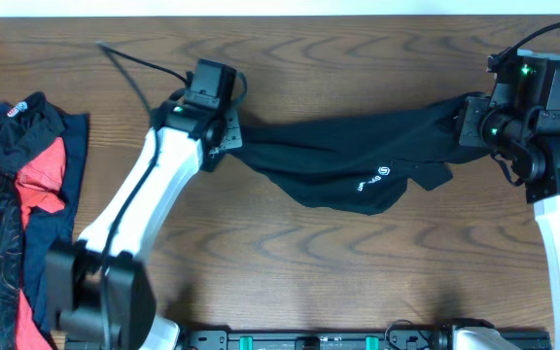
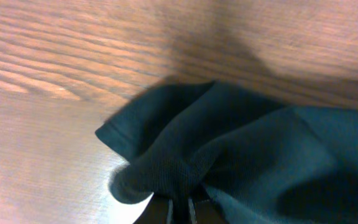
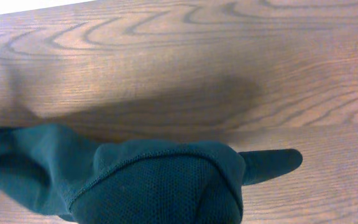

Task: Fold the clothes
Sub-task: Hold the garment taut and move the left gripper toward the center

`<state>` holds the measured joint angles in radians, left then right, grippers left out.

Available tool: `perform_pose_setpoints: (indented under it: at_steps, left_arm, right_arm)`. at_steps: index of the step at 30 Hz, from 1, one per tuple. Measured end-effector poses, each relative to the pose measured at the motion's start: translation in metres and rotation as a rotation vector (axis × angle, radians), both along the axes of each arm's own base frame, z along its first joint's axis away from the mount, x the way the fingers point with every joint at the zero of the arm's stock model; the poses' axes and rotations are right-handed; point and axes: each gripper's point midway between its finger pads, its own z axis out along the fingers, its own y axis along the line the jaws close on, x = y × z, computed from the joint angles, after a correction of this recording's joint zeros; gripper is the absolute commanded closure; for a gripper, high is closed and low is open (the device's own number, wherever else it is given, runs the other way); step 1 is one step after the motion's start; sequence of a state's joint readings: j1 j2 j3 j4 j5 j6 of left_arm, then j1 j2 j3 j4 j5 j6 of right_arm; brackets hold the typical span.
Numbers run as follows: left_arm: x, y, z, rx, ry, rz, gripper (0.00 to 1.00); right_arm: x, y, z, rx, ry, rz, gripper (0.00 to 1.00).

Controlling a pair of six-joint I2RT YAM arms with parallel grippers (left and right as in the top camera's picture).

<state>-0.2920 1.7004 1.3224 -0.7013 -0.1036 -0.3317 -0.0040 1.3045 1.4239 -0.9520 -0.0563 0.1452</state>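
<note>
A black garment (image 1: 343, 160) with a small white logo print hangs stretched between my two grippers over the wooden table, sagging in the middle. My left gripper (image 1: 233, 139) is shut on its left end; in the left wrist view the dark fabric (image 2: 229, 149) bunches out from between the nearly touching fingers (image 2: 180, 214). At the right end, my right gripper (image 1: 467, 119) is shut on the garment. The right wrist view shows a folded hem of the fabric (image 3: 160, 186) draped over the fingers, hiding them.
A pile of other clothes (image 1: 17, 204), black-patterned, red and navy, lies at the table's left edge. Bare wooden table (image 1: 358, 253) shows under and in front of the held garment. A black cable (image 1: 139, 63) runs over the left arm.
</note>
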Motion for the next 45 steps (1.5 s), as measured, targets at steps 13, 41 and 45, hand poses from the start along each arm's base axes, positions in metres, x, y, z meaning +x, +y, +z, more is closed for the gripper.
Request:
perform_pose_setpoints:
  at_steps: [13, 41, 45]
  left_arm:
    - [0.08, 0.001, 0.01, -0.08, -0.273, 0.031, 0.94]
    - [0.036, -0.012, -0.028, -0.165, -0.027, -0.024, 0.32]
    - [0.006, -0.045, -0.006, -0.229, 0.021, -0.115, 0.33]
  right_arm:
    - [-0.007, 0.0, -0.008, 0.005, 0.045, -0.005, 0.99]
    - [-0.024, 0.004, -0.021, 0.021, 0.133, 0.007, 0.99]
    - [-0.024, 0.004, -0.021, 0.025, 0.133, 0.005, 0.99]
